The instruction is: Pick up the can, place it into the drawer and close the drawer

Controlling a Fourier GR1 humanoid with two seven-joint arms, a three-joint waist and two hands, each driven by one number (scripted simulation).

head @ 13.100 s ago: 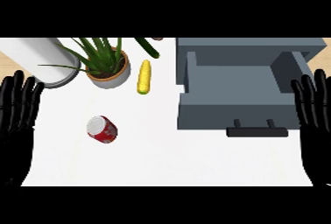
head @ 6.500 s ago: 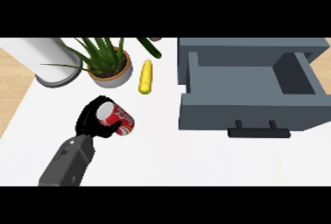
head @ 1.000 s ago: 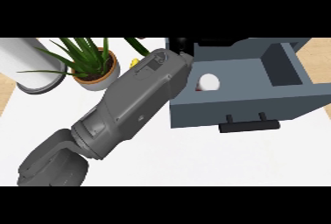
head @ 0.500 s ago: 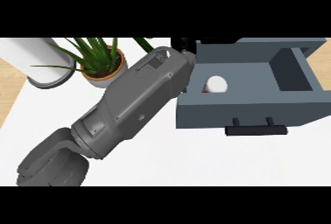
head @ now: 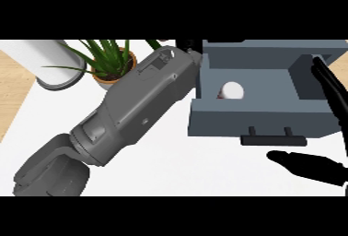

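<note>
White counter (head: 204,173), can (head: 232,90) inside open grey drawer (head: 258,120), its label unreadable.

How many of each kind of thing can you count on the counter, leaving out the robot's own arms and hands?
Can: 1
Drawer: 1
Potted plant: 1
White cylinder: 1
Cucumber: 1
Total: 5
</note>
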